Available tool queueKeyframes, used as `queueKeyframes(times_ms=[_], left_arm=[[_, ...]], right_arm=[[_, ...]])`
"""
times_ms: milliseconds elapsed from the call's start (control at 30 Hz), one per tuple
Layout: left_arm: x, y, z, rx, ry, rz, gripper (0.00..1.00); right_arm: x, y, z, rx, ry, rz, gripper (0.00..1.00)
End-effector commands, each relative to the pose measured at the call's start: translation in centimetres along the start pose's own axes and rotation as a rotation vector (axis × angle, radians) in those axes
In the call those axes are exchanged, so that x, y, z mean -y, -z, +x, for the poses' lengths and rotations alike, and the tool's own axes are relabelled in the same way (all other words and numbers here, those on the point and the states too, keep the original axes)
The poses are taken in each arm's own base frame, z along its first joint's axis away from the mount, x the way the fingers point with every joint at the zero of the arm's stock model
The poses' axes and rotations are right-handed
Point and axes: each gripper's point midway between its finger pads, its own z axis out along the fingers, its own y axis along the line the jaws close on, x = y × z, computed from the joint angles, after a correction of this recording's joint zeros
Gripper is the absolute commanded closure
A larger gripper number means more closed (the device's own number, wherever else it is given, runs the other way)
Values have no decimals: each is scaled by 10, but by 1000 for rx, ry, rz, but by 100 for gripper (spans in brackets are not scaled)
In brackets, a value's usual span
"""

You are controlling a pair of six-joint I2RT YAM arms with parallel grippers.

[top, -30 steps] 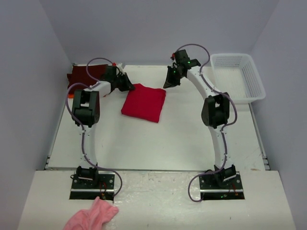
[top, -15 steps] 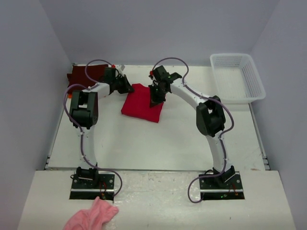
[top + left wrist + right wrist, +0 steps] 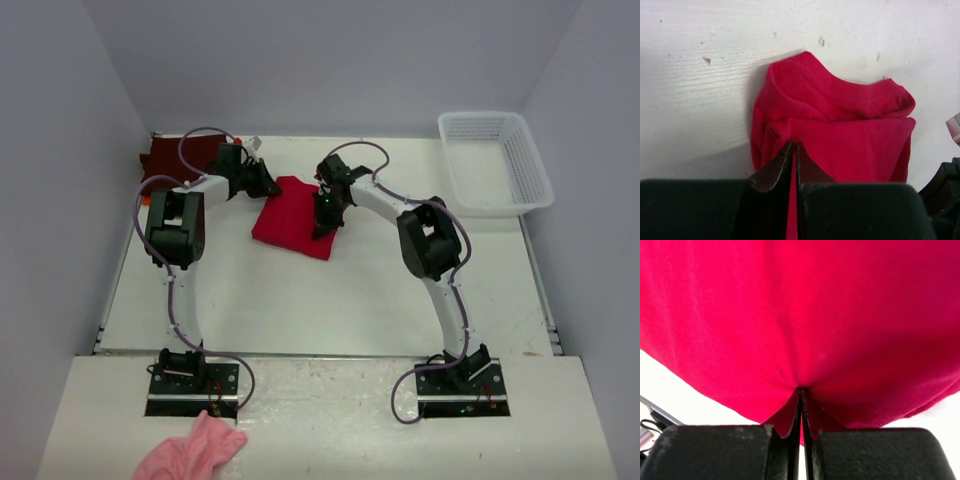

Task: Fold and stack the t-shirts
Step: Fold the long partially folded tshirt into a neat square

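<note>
On the far half of the desk point(image 3: 300, 300), the folded red t-shirt point(image 3: 292, 218) is pinched by both shut claws, left claw point(image 3: 268, 186) and right claw point(image 3: 322, 225). I should pull evenly, sliding it flat toward the front of the desk.

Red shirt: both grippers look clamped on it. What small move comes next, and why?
Probably slide both arms together a little toward the front, keeping the fold level. The left gripper and right gripper are each shut on an edge of the folded red shirt, which lies on the table. The maroon shirt it likely stacks on sits at the far left.
</note>
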Motion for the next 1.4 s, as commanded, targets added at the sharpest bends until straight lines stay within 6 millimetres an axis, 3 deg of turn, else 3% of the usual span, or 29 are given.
queueKeyframes(times_ms=[0, 267, 300, 367, 500, 567, 600, 700, 933, 1133, 1367], left_arm=[[2, -2, -9, 9, -10, 30, 94], [-17, 2, 28, -46, 62, -36, 96], [-20, 3, 41, -65, 79, -43, 96], [-16, 10, 46, -66, 76, -47, 97], [-19, 23, 82, -100, 93, -77, 97], [-10, 27, 85, -85, 71, -60, 98], [-8, 29, 99, -108, 68, -65, 98], [-2, 34, 114, -126, 56, -68, 98], [16, 45, 134, -140, 36, -55, 99], [43, 56, 148, -136, -11, -48, 100], [55, 68, 151, -106, -38, -66, 100]], right_arm=[[-8, 4, 25, -20, -9, 0, 100], [6, 8, 43, -2, -84, 41, 100], [6, 10, 43, 3, -85, 45, 100], [8, 16, 45, 14, -93, 57, 100], [16, 23, 50, 24, -108, 98, 100], [21, 27, 54, 30, -118, 113, 100], [22, 26, 57, 27, -117, 112, 100], [28, 29, 66, 30, -133, 130, 100], [47, 34, 99, 33, -180, 140, 100], [65, 39, 123, 43, -189, 168, 100], [71, 42, 120, 69, -111, 188, 100]])
